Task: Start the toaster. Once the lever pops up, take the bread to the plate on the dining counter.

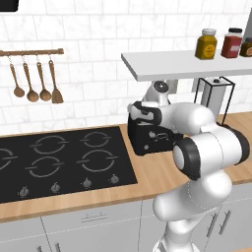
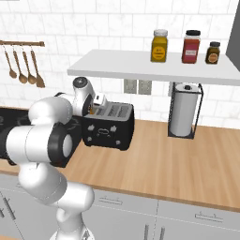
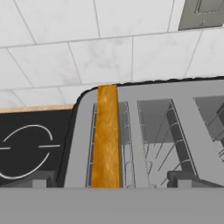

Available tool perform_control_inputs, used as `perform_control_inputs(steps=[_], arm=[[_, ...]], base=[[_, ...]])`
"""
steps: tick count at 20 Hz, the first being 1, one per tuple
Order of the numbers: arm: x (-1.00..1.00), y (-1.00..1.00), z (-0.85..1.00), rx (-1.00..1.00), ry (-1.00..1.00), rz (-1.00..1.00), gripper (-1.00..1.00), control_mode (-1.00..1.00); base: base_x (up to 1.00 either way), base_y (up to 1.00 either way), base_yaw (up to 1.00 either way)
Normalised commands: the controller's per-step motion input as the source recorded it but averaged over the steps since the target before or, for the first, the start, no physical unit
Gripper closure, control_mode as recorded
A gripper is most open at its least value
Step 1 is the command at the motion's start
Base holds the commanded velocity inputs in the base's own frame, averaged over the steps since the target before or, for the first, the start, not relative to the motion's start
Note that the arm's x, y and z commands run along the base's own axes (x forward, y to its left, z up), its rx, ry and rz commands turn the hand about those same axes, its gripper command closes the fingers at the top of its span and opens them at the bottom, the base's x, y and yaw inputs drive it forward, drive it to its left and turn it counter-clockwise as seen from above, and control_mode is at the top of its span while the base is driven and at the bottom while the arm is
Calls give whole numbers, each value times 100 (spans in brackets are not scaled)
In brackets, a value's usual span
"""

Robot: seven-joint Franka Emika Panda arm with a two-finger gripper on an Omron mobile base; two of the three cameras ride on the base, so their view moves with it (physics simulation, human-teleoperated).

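Golden-brown bread (image 3: 106,140) stands edge-up in the boxy black toaster's (image 2: 108,126) wire-lined slot.

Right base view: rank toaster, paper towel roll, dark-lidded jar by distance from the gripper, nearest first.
1. toaster: directly below the gripper, which sits over its left end.
2. paper towel roll: on the counter, off to the right.
3. dark-lidded jar: up on the shelf, far right.
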Motion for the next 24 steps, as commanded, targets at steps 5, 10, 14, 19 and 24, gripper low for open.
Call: perform_control_inputs(steps=[5,10,14,19,24], arm=[[3,5,-11,-1,0,0,-100,-100],[0,1,-1,0,0,0,100,-100],[-2,0,0,0,0,0,100,-100],[-3,0,0,0,0,0,100,-100],[0,0,0,0,0,0,100,-100]], base=[[0,0,0],[0,0,0],[0,0,0],[0,0,0],[0,0,0]])
